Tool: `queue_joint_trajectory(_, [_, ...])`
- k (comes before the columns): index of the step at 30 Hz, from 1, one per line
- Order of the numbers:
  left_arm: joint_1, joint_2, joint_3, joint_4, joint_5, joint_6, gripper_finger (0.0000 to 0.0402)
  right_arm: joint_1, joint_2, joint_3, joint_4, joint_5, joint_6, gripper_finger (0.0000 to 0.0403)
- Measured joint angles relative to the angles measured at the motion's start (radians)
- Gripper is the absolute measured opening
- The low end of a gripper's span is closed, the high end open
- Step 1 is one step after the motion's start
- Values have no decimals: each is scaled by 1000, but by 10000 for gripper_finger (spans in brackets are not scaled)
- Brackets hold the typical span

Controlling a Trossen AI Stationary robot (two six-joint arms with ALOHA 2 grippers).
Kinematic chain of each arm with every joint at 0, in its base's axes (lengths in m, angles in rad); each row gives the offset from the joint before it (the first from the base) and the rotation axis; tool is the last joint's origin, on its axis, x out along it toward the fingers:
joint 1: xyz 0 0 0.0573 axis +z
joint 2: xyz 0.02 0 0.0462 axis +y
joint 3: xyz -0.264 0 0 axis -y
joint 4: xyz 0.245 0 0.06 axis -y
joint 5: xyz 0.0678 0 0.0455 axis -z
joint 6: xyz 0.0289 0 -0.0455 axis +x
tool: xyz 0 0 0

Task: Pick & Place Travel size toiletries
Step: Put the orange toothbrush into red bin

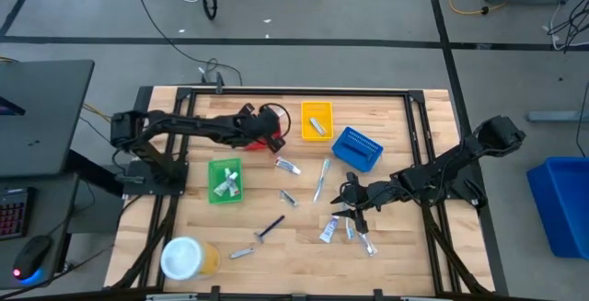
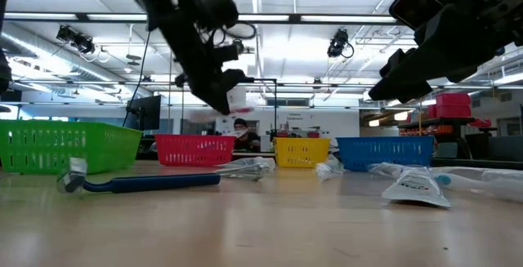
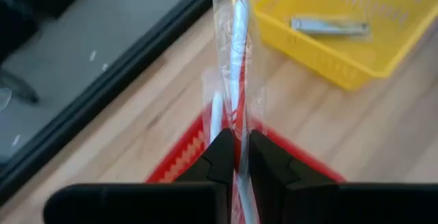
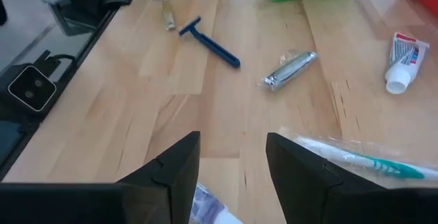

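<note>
- The table carries four baskets in the high view: green basket on the left, red basket and yellow basket toward the far edge, blue basket right of them
- A white-lidded jar stands at the near left corner
- The left arm reaches across from the left side, its left gripper held over the red basket, above the table as the low view shows
- The right arm stretches in from the right edge, its right gripper low over a cluster of small toiletries at the near right
- The left wrist view alone shows the left gripper's fingers pressed together on a wrapped toothbrush, which sticks out past the fingertips above the red basket, with a silver item lying in the yellow basket
- The right wrist view shows the right gripper's fingers spread apart, a wrapped toothbrush with teal bristles just beside one finger
- Farther off there lie a blue razor, a silver nail clipper and a white tube
</note>
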Motion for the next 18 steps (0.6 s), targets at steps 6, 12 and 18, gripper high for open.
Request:
queue_joint_trajectory(6, [31,0,-170,262,42,44,34,0,0,0,-1,0,0,176])
queue_joint_trajectory(12, [31,0,-232,260,-13,45,44,0,0,0,1,1,6,177])
queue_joint_trajectory(18, [31,0,-232,264,-13,69,87,0,0,0,0,57,45,195])
